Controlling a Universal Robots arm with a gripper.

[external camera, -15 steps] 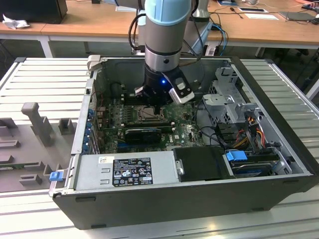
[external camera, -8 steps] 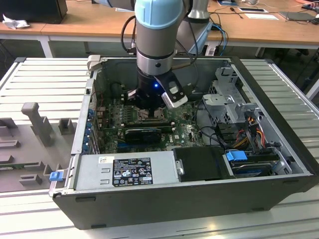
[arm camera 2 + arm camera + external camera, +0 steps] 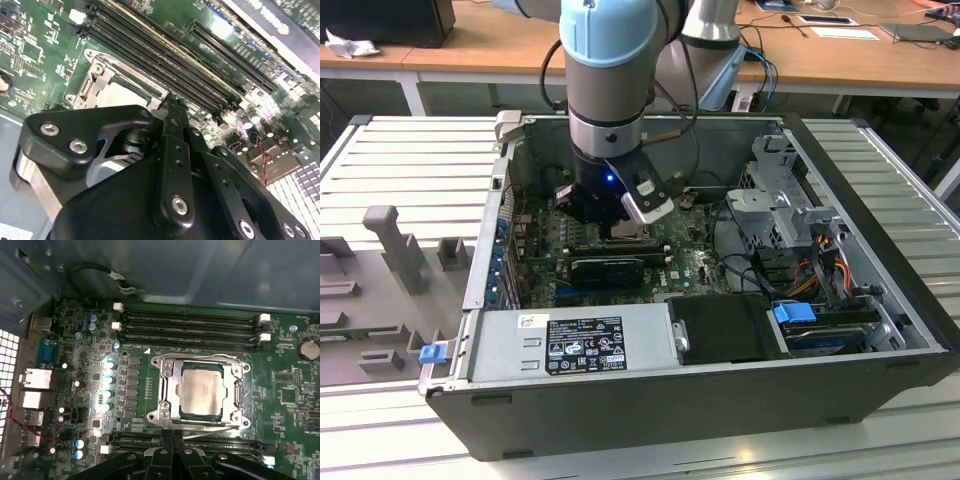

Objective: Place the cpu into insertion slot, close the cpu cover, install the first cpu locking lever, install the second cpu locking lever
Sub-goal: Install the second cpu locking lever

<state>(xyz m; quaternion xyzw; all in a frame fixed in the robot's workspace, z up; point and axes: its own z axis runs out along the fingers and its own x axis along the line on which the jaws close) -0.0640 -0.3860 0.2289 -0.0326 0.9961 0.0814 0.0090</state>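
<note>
While I had the arm dropped down into the open PC case [image 3: 880, 330], the gripper [image 3: 172, 437] sat low over the motherboard [image 3: 280, 365], right at the edge of the socket. Its fingers [image 3: 176, 440] looked pressed together in both wrist views, tips meeting with no gap I could make out, and nothing was held between them. They were just beside the thin lever [image 3: 210, 426] running along the near side of the socket, maybe touching it, I honestly couldn't tell.

The cpu [image 3: 201, 394] was already sitting in the slot [image 3: 183, 371], silvery top facing up. The cover [image 3: 166, 390] lay flat around it, with the chip showing through its window. Long black memory slots [image 3: 190, 322] ran along the far side of the socket, and another set ran near the fingers. From the exterior view the case sat on a slatted metal bench [image 3: 410, 150], with the power supply [image 3: 570, 345] along its front edge.
</note>
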